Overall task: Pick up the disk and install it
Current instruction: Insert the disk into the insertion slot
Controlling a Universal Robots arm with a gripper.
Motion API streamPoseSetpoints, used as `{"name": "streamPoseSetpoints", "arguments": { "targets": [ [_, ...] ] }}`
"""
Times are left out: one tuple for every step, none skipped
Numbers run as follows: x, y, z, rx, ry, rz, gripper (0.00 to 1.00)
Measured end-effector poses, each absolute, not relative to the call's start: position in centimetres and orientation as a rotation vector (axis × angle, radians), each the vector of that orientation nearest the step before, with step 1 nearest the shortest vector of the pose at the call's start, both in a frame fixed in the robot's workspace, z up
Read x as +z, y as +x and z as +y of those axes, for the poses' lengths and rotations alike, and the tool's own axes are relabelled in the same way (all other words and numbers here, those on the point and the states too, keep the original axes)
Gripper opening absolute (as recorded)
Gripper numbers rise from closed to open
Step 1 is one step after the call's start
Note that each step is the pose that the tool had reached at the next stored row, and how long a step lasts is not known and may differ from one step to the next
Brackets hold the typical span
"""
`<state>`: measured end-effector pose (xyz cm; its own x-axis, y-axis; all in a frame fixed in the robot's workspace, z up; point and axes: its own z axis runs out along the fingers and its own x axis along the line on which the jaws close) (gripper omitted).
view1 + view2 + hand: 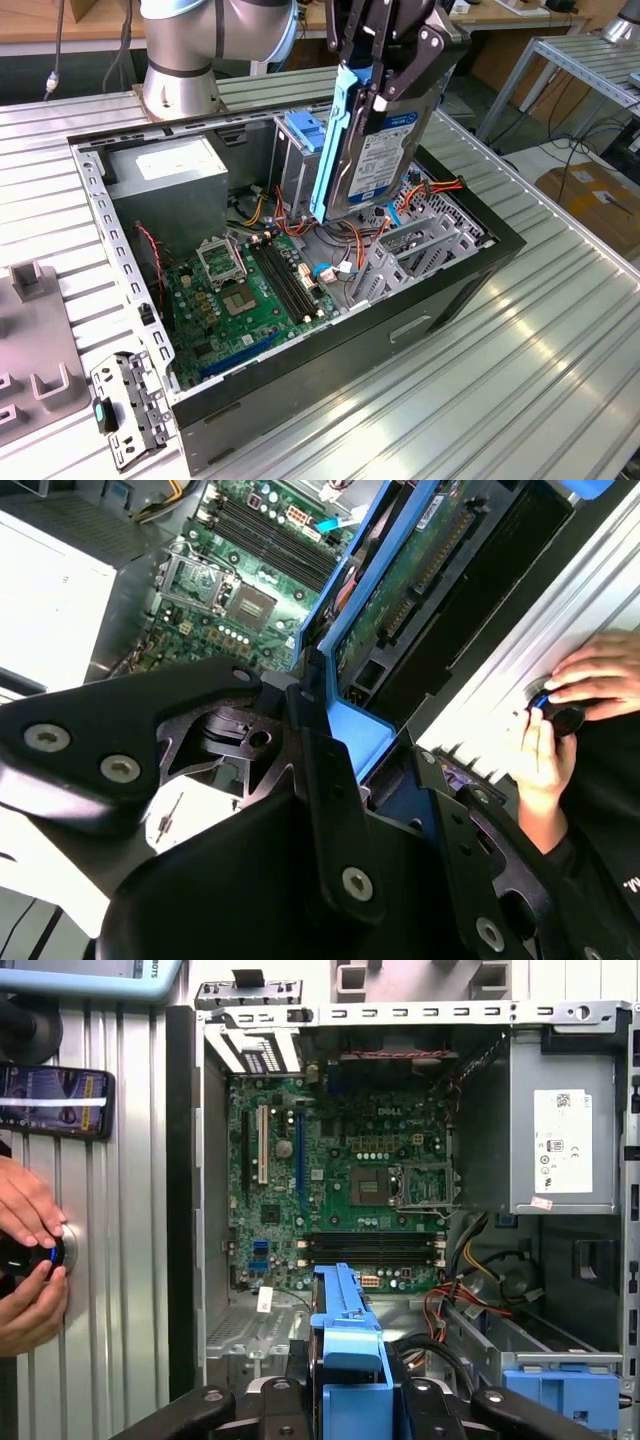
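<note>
1. Position: the disk (385,150) is carried on edge and tilted above the open computer case (330,360), seated in a blue carrier (330,140).
2. Grip: the claw (380,75) is clamped on the upper end of the disk and carrier.
3. Handling: the disk is judged stiff, dense for its bulk and sensitive to knocks. A bare green circuit board (420,570) is exposed on one face in the second wrist view, so the carrier's rails and the metal edges are judged the safest places to hold.
4. Surroundings: inside the case are seen the motherboard (250,290), the grey power-supply box (165,180), a blue latch piece (305,130) and a metal drive cage (410,245).
5. Obstruction: orange and red cables (330,240) are strung just beneath the disk and are judged the likeliest snag.
6. Bystander: a person's hand (25,1210) is rested at a knob (55,1250) on the counter (130,1260), beside the case and well apart from the disk.
</note>
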<state>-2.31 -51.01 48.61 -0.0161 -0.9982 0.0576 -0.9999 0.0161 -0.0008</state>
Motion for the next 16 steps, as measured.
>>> {"name": "streamPoseSetpoints", "arguments": {
  "targets": [
    [48.6,-2.3,-51.3,0.064,2.175,-2.210,0.37],
    [48.5,-2.3,-51.5,0.063,2.175,-2.210,0.37],
    [48.5,-2.3,-51.8,0.063,2.175,-2.210,0.37],
    [48.5,-2.3,-52.0,0.064,2.175,-2.210,0.37],
    [48.5,-2.3,-52.3,0.064,2.175,-2.210,0.37],
    [48.4,-2.3,-52.6,0.064,2.175,-2.210,0.37],
    [48.4,-2.3,-52.9,0.063,2.175,-2.210,0.37],
    [48.4,-2.3,-53.1,0.063,2.175,-2.210,0.37],
    [48.4,-2.3,-53.3,0.064,2.175,-2.210,0.37],
    [48.4,-2.3,-53.3,0.063,2.174,-2.210,0.37],
    [48.4,-2.3,-53.3,0.064,2.174,-2.210,0.37],
    [48.4,-2.3,-53.3,0.064,2.175,-2.210,0.37],
    [48.4,-2.3,-53.3,0.064,2.175,-2.210,0.37],
    [48.4,-2.3,-53.3,0.064,2.175,-2.210,0.37],
    [48.4,-2.3,-53.4,0.064,2.175,-2.210,0.37],
    [48.4,-2.3,-53.4,0.063,2.175,-2.210,0.37]
  ]
}}
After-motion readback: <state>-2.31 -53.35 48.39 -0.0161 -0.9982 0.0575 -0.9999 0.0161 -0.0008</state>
